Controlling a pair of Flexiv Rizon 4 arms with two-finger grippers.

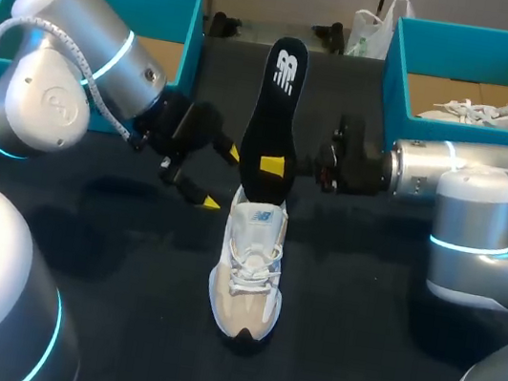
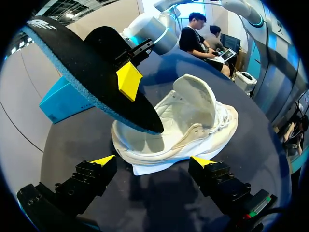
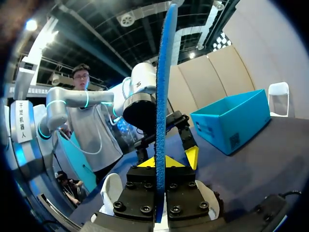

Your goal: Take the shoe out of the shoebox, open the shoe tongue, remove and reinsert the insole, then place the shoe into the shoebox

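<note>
The head view looks down on the table (image 1: 353,361) from above and behind. It is far enough back to take in both arms, with the shoe (image 1: 249,267) in its middle. The left wrist view sits low and close beside the shoe (image 2: 183,125). It faces along the left gripper (image 2: 153,160) into the shoe's open top, with the insole (image 2: 91,72) above it. The right wrist view is nearest of all. It looks along the right gripper (image 3: 160,162), past the insole (image 3: 161,96) seen edge-on, toward the left arm (image 3: 140,96) on the shoe's far side. All three views share the insole (image 1: 272,126). The head and left wrist views both show the whole shoe.
</note>
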